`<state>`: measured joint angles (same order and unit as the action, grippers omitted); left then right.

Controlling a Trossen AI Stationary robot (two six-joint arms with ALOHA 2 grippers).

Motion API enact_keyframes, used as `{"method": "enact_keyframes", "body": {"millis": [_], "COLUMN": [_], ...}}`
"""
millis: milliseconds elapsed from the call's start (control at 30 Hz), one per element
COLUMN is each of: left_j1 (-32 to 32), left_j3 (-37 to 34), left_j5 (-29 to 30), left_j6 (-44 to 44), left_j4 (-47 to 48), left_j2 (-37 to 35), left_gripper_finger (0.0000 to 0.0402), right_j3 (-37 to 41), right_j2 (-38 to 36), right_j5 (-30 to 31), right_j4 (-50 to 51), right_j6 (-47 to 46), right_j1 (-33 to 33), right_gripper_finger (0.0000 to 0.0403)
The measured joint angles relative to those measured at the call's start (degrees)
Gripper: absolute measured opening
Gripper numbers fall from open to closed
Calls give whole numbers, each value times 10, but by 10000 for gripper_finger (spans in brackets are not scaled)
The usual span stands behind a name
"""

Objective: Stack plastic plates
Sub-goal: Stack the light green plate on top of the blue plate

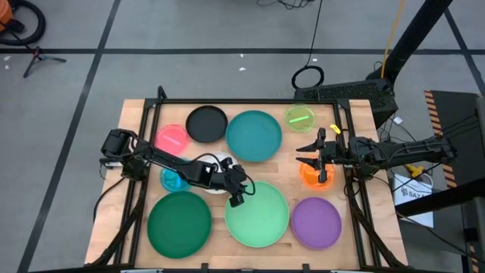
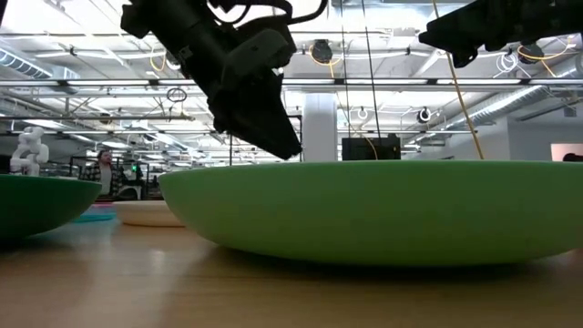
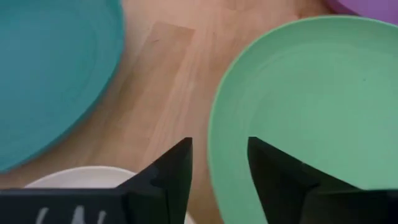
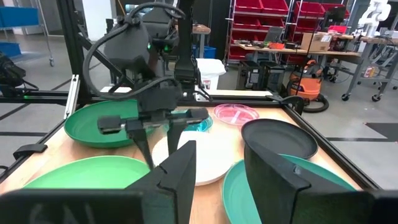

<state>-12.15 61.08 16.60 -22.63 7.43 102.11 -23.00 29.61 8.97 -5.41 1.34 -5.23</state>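
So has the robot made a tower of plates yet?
Not yet. No tower shows: the plates lie spread over the table. The left hand hangs open at the rim of the mint plate, holding nothing. The right hand waits open above the orange plate. All the stacking looks left to do.

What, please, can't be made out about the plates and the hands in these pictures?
- White plate: in the high view the left arm covers most of it.
- Orange plate: the right hand hangs over it and hides part of it.
- Low view: the mint plate spans the middle and right of the frame and blocks the plates behind it.
- Left wrist view: the purple plate is cut off at the edge.
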Motion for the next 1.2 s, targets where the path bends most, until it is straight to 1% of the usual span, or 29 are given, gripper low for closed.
{"method": "enact_keyframes", "body": {"millis": [100, 200, 367, 667, 733, 867, 1033, 1133, 1200], "left_j1": [3, 3, 3, 4, 4, 4, 3, 4, 4], "left_j3": [0, -1, 0, 0, 0, 0, 0, 1, 2], "left_j5": [0, 0, 0, 0, 0, -1, -2, -6, -7], "left_j6": [1, 10, 11, 12, 12, 12, 11, -4, -15], "left_j4": [-14, -11, -36, -29, -29, -29, -31, -40, -42], "left_j2": [19, 41, 65, 68, 69, 74, 74, 73, 72], "left_gripper_finger": [180, 181, 182, 182, 176, 139, 65, 23, 14], "right_j3": [0, 0, 0, 0, 0, 0, 0, 0, 0], "right_j2": [0, 0, 0, 0, 0, 0, 0, 0, 0], "right_j5": [0, 0, 0, 0, 0, 0, 0, 0, 0], "right_j4": [1, 2, 6, 5, 5, 5, 5, 5, 5], "right_j6": [1, 3, 4, 9, 9, 9, 9, 9, 9], "right_j1": [0, 0, 0, 0, 0, 0, 0, 0, 0], "right_gripper_finger": [128, 128, 128, 128, 128, 128, 128, 128, 128]}}
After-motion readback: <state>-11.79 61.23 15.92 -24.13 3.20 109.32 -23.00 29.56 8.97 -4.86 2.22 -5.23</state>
